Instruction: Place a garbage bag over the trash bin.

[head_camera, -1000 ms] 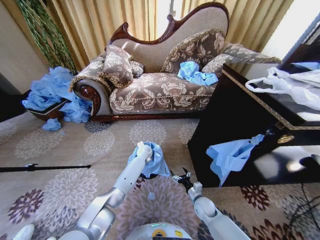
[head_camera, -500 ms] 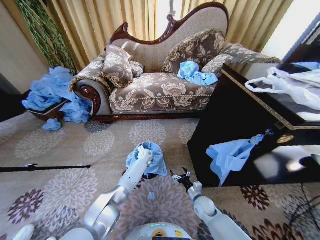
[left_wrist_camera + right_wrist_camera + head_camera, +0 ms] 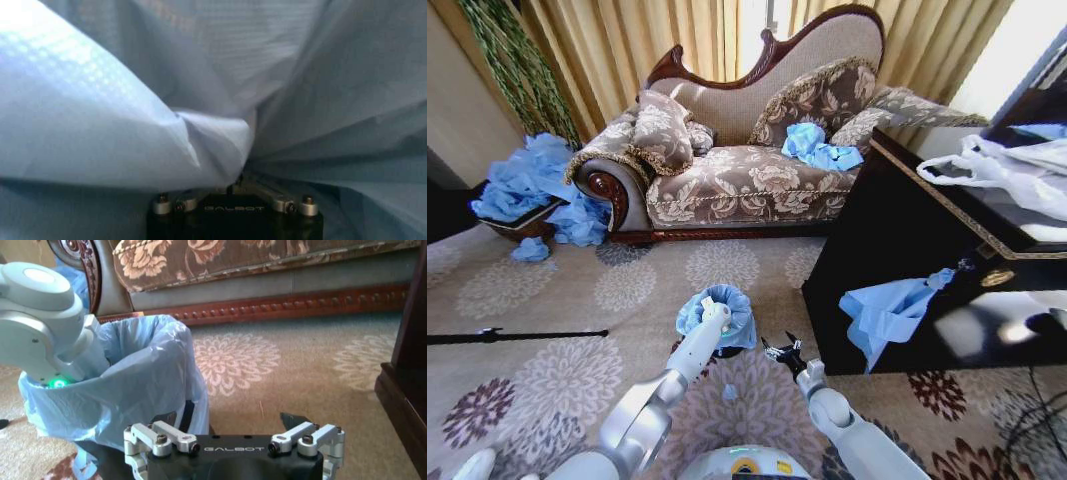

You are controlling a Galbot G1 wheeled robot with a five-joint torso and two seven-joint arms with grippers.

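Below, each label names one element of the scene.

Garbage bag (image 3: 717,310): light-blue, crinkled plastic, draped over the top of the bin on the carpet in front of the robot, its mouth open upward; in the right wrist view the bag (image 3: 133,385) hung down the bin's side in loose folds.

Trash bin (image 3: 724,351): black, low, standing on the patterned carpet between the two arms; a dark strip of its wall (image 3: 187,417) showed below the bag's hem.

Left pincer (image 3: 710,305): reached down into the bag's open mouth; the left wrist view had blue plastic (image 3: 220,90) pressed close around it, and its fingers were closed.

Left arm (image 3: 40,315): white, its wrist sunk into the bag at the bin's top.

Right pincer (image 3: 782,352): held just beside the bin on the robot's right, apart from the bag, fingers spread and gripping nothing; its black body (image 3: 233,455) faced the bin.

Sofa (image 3: 747,150): floral, with carved wooden trim, beyond the bin; a crumpled blue bag (image 3: 817,145) lay on its seat.

Dark worktop (image 3: 927,250): to the robot's right, carrying white plastic bags (image 3: 1007,170), with another blue bag (image 3: 887,310) hanging down its front.

Blue bag heap (image 3: 532,190): piled on the floor at the sofa's left end.
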